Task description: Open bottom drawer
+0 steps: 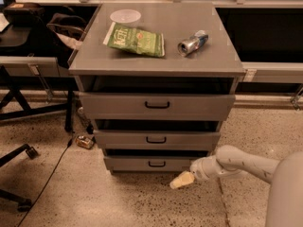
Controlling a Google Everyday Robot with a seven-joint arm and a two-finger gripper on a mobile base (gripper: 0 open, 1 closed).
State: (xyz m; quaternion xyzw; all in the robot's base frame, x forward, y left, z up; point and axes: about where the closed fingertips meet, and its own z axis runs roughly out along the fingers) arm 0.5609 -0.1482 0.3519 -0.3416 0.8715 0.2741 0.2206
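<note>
A grey metal cabinet (156, 65) with three stacked drawers stands on a speckled floor. A pale cream-tipped gripper (182, 179) on a white jointed arm (236, 163) reaches in low from the right. Whether the gripper is open or closed cannot be told; its tip reads as one pale wedge, and it holds nothing visible. The bottom drawer (128, 163), a low flat grey front panel, sits just above and to the left of the gripper's tip. Its small black bar handle (156, 163) is near the tip, up and to its left. The tip hangs below the panel's lower edge and close to the floor, so a move straight in would likely slide under the drawer or scrape the floor. A rise that goes too far could catch the mid-sized grey drawer front (123, 139) further above instead. The handle is thin and shallow, so a hook or grip may slip off on the pull. Hard to make out: whether the tip touches the floor, and how far the bottom drawer already stands out. The arm's base is cut off at the right edge.
</note>
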